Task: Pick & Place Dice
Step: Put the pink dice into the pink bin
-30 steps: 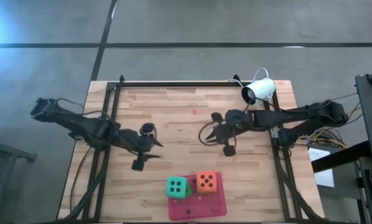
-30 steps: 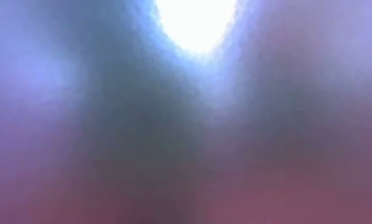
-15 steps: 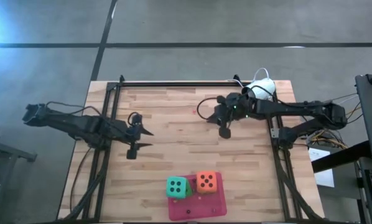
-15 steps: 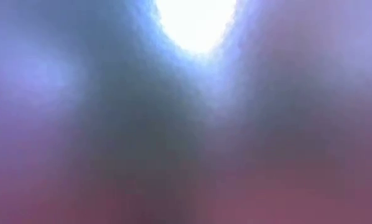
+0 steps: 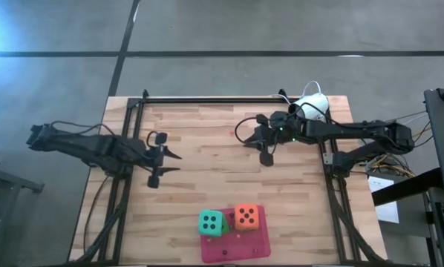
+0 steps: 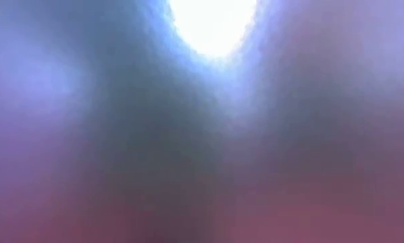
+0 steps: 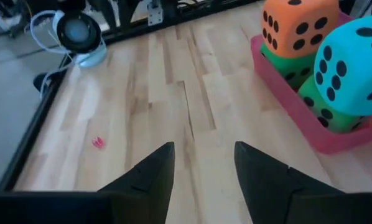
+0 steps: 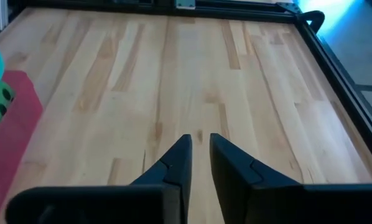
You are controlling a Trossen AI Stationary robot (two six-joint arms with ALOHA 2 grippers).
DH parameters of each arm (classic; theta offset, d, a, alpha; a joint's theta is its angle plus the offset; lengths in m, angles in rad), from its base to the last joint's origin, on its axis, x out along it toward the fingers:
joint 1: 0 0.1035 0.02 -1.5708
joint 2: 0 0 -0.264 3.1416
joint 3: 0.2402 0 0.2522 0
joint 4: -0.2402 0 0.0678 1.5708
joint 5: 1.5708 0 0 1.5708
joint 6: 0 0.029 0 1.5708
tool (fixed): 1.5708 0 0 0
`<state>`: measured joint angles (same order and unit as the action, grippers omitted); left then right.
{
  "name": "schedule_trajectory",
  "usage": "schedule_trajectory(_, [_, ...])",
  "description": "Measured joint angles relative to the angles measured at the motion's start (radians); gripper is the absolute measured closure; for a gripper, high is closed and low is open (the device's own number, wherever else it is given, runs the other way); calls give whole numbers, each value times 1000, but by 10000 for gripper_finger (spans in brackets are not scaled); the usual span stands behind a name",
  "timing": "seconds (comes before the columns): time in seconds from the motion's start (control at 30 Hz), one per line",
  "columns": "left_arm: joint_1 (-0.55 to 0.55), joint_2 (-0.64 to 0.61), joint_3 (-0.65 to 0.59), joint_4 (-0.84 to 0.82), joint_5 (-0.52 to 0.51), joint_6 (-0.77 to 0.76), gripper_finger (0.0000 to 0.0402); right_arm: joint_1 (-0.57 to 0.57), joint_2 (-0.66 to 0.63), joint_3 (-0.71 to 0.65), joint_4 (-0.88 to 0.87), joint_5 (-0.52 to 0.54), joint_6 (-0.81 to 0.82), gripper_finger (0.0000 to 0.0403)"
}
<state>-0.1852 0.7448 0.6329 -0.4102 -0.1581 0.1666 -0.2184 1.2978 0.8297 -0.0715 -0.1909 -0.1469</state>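
Note:
Near the table's front edge lies a pink mat (image 5: 235, 245) with the dice stacked on it. A teal die (image 5: 211, 222) sits on a green die (image 7: 328, 107), and an orange-red die (image 5: 246, 216) sits on another green die (image 7: 287, 66). My left gripper (image 5: 179, 164) hovers open over the table's left part, pointing across the table toward the right arm, with nothing between its fingers (image 7: 150, 171). My right gripper (image 5: 252, 141) hangs over the far right part, its fingers (image 8: 181, 155) almost together and empty. The low view is a blur.
A white camera (image 5: 311, 104) on its cable stands at the far right corner. A black frame rail (image 5: 207, 99) runs along the far edge and down both sides. A tiny pink speck (image 7: 99, 143) lies on the bare wood mid-table.
My left gripper has drawn back toward the table's left edge and a little toward the far edge. My right gripper has swung toward the far edge, away from the dice. The dice and mat have kept still.

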Motion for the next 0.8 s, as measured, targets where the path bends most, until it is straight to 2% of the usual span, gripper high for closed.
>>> schedule_trajectory(0.4, [0, 0, 51, -40, 0, 207, 236, -3, 32, 5, 7, 21, 21, 246])
schedule_trajectory(0.6, [1, 1, 51, -41, 0, 246, 227, -33, 168, 4, 84, 37, 40, 212])
schedule_trajectory(0.8, [2, 2, 56, -57, 0, 250, 219, -56, 312, 22, 125, 34, -46, 208])
